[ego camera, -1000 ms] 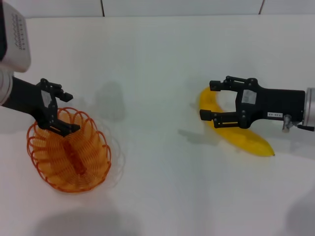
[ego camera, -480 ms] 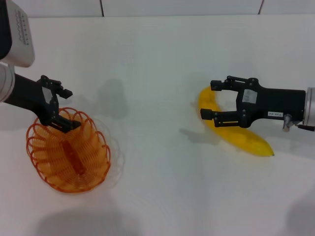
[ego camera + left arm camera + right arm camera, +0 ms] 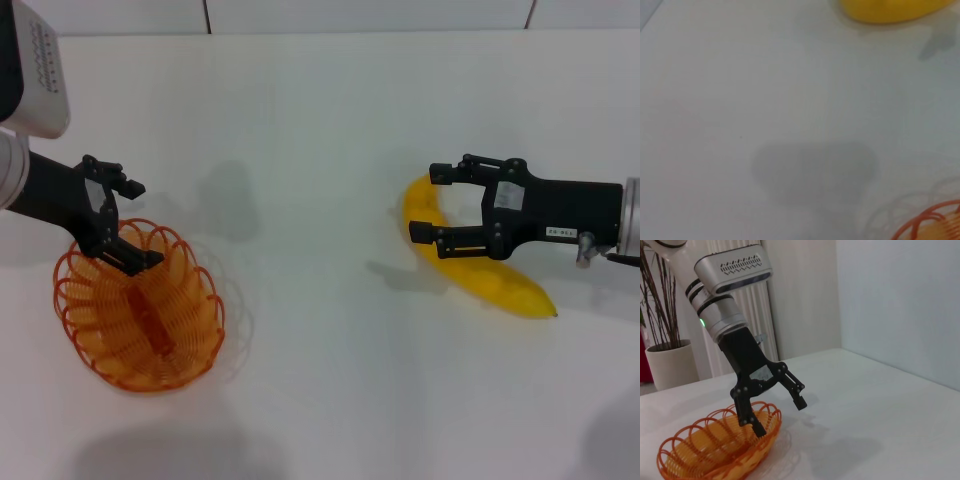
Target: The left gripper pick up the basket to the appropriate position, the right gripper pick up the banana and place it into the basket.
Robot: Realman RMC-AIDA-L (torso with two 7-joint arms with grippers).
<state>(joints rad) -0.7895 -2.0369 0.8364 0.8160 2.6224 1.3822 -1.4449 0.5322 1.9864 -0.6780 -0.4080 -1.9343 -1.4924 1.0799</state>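
The orange wire basket point(image 3: 178, 335) sits on the white table at the near left. My left gripper point(image 3: 128, 224) is open and straddles the basket's far rim, with one finger inside and one outside. The right wrist view shows this too, with the left gripper point(image 3: 779, 417) over the basket point(image 3: 700, 452). The yellow banana point(image 3: 500, 285) lies at the right. My right gripper point(image 3: 428, 204) is open, and the banana's curved far end shows between its fingers. The left wrist view shows the banana point(image 3: 890, 10) and part of the basket rim point(image 3: 935, 225).
The white table point(image 3: 320, 120) stretches bare between the basket and the banana. In the right wrist view a potted plant point(image 3: 670, 362) and white walls stand beyond the table's far side.
My left gripper has shifted slightly at the basket's far rim. The right gripper has stayed put. The basket and banana have not moved.
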